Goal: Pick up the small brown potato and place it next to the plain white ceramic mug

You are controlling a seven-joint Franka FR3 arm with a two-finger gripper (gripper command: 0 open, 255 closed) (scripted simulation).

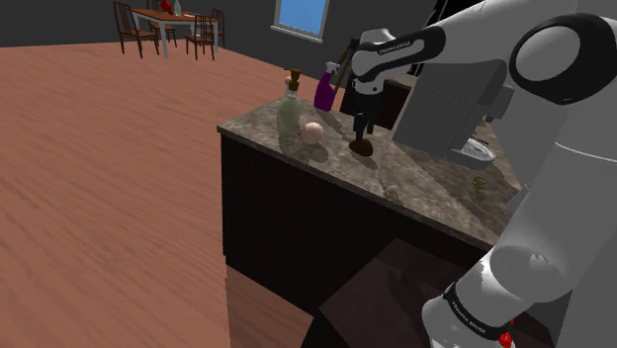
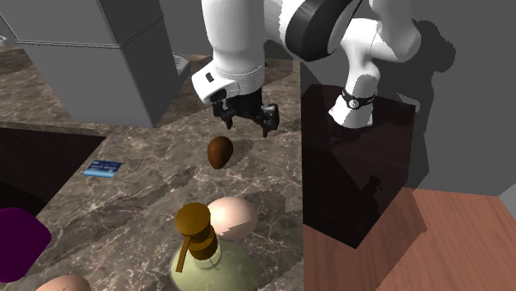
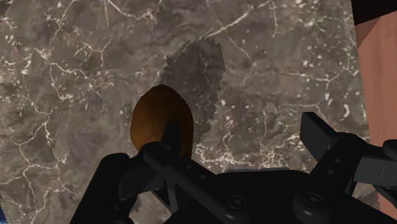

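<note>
The black gripper (image 3: 243, 130) hangs with its fingers spread apart, clasping nothing, one finger (image 3: 170, 135) just above the small brown potato (image 3: 159, 121). The potato lies free on the dark marbled countertop (image 3: 76, 63), directly under the gripper. Farther along the counter, a pale egg (image 2: 231, 217) and a soap bottle (image 2: 203, 252) with a brown pump top stand just beside each other.

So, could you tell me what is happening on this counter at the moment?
The white Franka arm's black gripper hangs open just above a small brown potato lying on the marbled counter. The fingers stand apart and hold nothing; in the wrist view the potato sits by one finger rather than midway between them.
</note>
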